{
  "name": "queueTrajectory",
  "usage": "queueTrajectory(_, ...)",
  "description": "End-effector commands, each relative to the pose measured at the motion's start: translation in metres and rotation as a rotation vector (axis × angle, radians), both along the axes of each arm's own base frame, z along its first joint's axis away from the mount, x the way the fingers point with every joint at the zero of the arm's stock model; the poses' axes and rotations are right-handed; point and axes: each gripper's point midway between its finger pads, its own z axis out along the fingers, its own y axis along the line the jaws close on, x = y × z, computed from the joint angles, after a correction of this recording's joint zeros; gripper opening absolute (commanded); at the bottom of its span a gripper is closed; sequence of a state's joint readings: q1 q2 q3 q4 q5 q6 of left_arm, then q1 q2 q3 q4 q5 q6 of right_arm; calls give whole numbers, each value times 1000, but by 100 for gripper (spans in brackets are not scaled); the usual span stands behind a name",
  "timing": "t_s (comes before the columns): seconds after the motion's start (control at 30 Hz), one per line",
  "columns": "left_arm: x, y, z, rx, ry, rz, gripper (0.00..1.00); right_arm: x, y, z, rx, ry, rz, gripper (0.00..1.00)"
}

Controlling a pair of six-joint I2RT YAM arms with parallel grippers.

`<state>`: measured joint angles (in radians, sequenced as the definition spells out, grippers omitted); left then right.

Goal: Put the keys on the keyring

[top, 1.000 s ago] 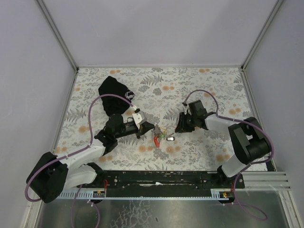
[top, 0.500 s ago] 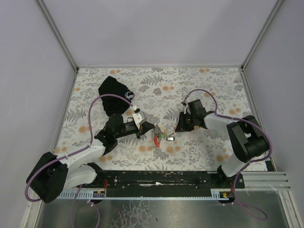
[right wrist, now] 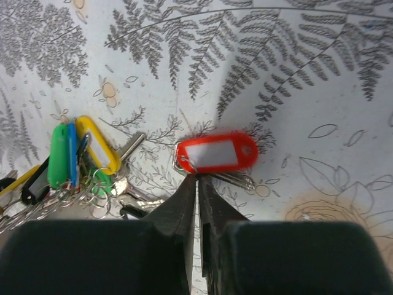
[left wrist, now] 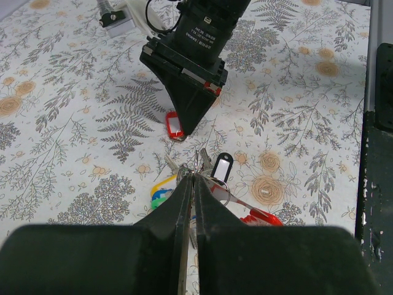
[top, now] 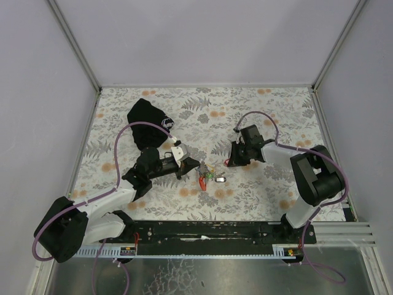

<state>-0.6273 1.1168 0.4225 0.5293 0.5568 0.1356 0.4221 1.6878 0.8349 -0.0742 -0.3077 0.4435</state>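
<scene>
Lying at right hand (right wrist: pixel 198 181), grip unclear, red-tagged key (right wrist: pixel 215 153), plain only wrist-side; left hand (left wrist: pixel 193 178) shut, empty, above keys (left wrist: pixel 221 167).

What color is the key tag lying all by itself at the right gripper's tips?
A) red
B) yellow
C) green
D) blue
A: the red tag lies alone at the tips of the right gripper, apart from the bunch with green, blue and yellow tags.

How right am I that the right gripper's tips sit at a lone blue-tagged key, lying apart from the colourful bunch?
Nearly: it is red-tagged, not blue-tagged. The right wrist view shows the tips of the right gripper at a lone red-tagged key, lying apart from the colourful bunch.
</scene>
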Motion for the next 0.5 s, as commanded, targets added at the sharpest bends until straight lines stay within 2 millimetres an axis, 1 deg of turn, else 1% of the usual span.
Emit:
queueTrajectory(0.0, 7, -3, 21, -51, -68, 10, 0, 0, -31, -16, -199, 2, -13, 7)
queueTrajectory(0.1, 6, -3, 20, -50, -68, 10, 0, 6, -37, -3, -235, -39, -8, 1)
queueTrajectory(0.13, 6, -3, 21, -51, -68, 9, 0, 5, -38, -1, -255, -43, -1, 0)
queueTrajectory(0.17, 6, -3, 20, -51, -67, 10, 0, 7, -39, 9, -266, -73, 1, 0)
queueTrajectory(0.23, 7, -3, 21, -52, -70, 12, 0, 6, -41, 17, -301, -94, 15, 0)
queueTrajectory(0.37, 7, -4, 20, -51, -66, 11, 0, 0, -44, 23, -387, -124, 43, 0)
queueTrajectory(0.47, 7, -3, 20, -52, -66, 13, 0, -3, -45, 22, -441, -148, 51, 0)
